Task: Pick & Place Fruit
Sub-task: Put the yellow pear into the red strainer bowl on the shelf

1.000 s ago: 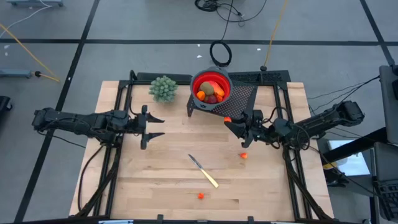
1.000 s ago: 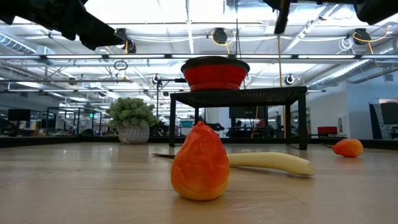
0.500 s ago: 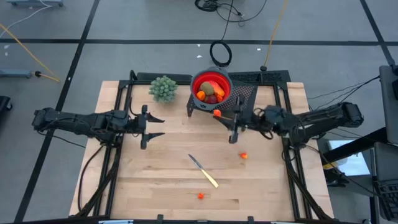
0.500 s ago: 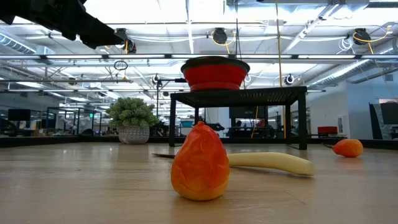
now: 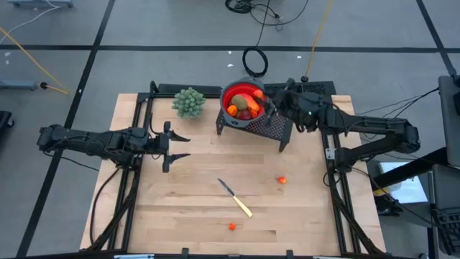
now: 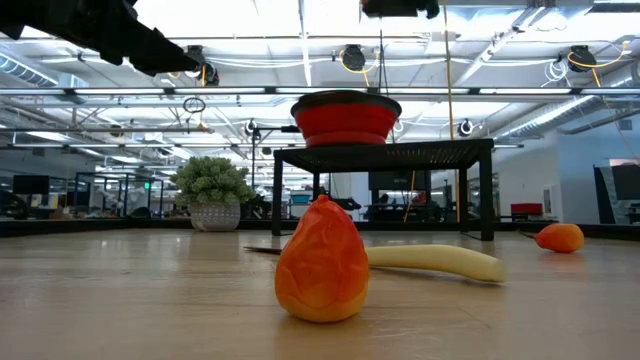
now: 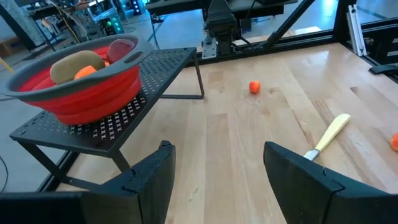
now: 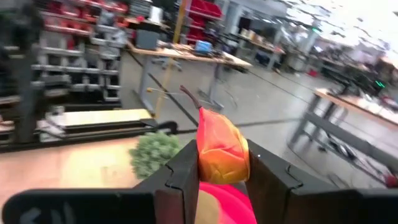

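Note:
My right gripper (image 5: 261,96) is shut on a longer orange-red fruit (image 8: 221,148) and holds it over the right rim of the round red bowl (image 5: 237,93). The bowl stands on a black mesh stand (image 5: 277,122) and holds a brown kiwi piece (image 7: 74,62) and other fruit. Two tiny orange bits (image 5: 282,180) (image 5: 232,226) lie on the table. My left gripper (image 5: 177,146) hangs open above the table's left half, with nothing between its fingers (image 7: 155,177). My right gripper pinches the orange-red fruit by its two opposite sides (image 8: 205,155) between the two fingers. The fingers come about level from the table's right side. The fruit's stem end (image 8: 189,96) sticks out past the fingertips. It is lifted clear, above the bowl.
A slim knife (image 5: 236,198) with a pale handle lies mid-table, toward the near edge. A green potted plant (image 5: 188,102) stands left of the bowl. Black frame rails (image 5: 144,108) run along the table's sides.
My right gripper has risen from beside the stand and swung toward the table's far edge, to a place over the bowl. It rolled about its wrist on the way. It stayed shut on the orange-red fruit, which went up with it. My left gripper kept its place.

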Tool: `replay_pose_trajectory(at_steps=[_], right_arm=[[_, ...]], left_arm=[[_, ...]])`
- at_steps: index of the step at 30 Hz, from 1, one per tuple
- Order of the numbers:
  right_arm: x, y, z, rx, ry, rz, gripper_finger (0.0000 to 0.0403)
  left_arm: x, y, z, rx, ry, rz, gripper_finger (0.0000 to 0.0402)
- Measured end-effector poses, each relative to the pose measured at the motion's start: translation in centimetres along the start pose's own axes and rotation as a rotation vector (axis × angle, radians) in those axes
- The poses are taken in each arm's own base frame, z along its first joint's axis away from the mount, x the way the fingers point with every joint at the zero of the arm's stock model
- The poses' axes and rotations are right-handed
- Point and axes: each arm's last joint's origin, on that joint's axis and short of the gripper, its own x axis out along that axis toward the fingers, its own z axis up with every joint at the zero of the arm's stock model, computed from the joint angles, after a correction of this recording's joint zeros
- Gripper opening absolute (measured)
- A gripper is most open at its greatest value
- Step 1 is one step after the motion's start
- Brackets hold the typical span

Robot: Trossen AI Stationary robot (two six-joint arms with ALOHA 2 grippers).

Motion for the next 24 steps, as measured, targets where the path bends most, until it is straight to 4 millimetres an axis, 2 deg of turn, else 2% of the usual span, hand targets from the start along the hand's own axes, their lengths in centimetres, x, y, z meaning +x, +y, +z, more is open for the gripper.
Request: replay_pose_trajectory(at_steps=[7, 15, 19, 24], right_arm=[[2.7, -1.9, -2.3, 0.116, 0.108, -0.098, 0.01], [5.6, -2.0, -5.4, 0.171, 0.238, -0.128, 0.01], [6.4, -1.9, -6.9, 0.22, 0.322, -0.083, 0.01], [6.2, -2.0, -7.8, 0.246, 0.411, -0.095, 0.01]], left_arm=[[0.0, 0.0, 0.0, 0.0, 0.0, 0.0, 0.0244], [0.0, 0.0, 0.0, -0.003, 0.0, 0.0, 0.0244], [0.0, 0.0, 0.0, -0.005, 0.0, 0.0, 0.0244], [0.0, 0.0, 0.0, -0.006, 0.001, 0.0, 0.0244]])
